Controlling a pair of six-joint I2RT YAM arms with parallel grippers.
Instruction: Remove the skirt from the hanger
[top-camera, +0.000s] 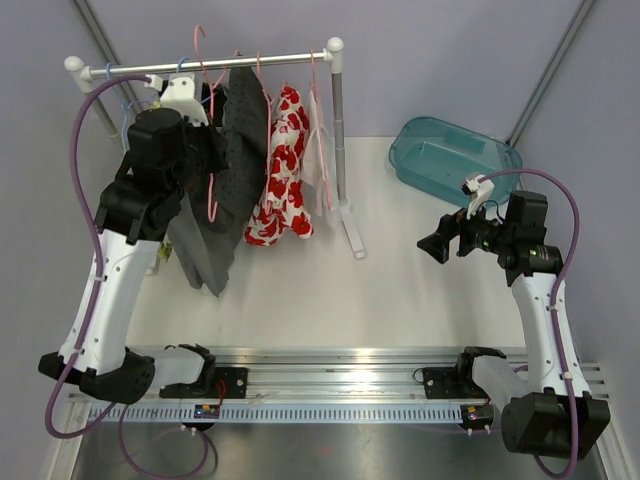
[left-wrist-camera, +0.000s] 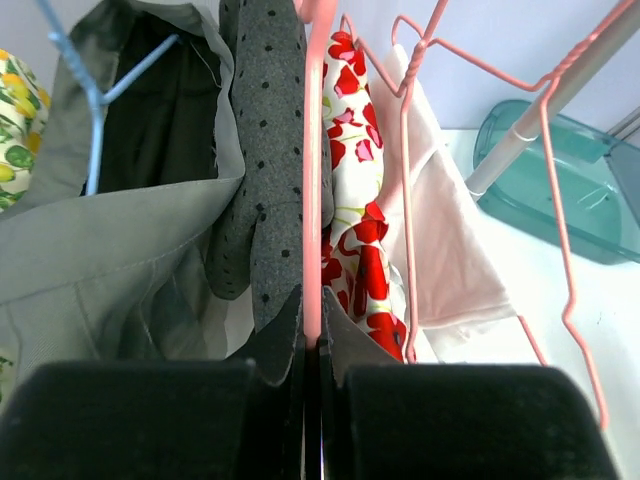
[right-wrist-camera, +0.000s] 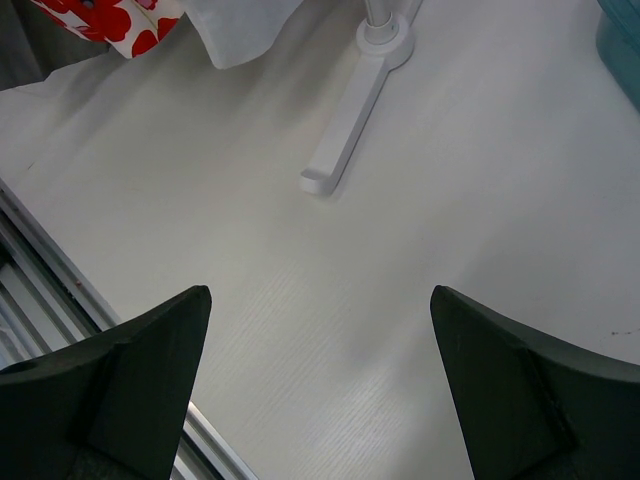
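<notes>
The skirt (left-wrist-camera: 265, 150) is dark grey with black dots and hangs on the rack (top-camera: 215, 66), next to a pink hanger wire (left-wrist-camera: 313, 180). In the top view the skirt (top-camera: 240, 150) hangs between a plain grey garment and a red floral one. My left gripper (left-wrist-camera: 313, 305) is up at the rack and shut on that pink hanger wire, with the skirt's cloth brushing its left finger. My right gripper (top-camera: 437, 247) hovers open over the bare table at the right, and its wrist view shows the right gripper (right-wrist-camera: 320, 290) holding nothing.
A plain grey garment (left-wrist-camera: 110, 250) hangs on a blue hanger (left-wrist-camera: 90, 100). A red floral garment (top-camera: 285, 170) and a white one (left-wrist-camera: 445, 250) hang on more pink hangers. The rack's post (top-camera: 338, 130) and foot (right-wrist-camera: 345, 150) stand mid-table. A teal bin (top-camera: 455, 160) sits at the back right.
</notes>
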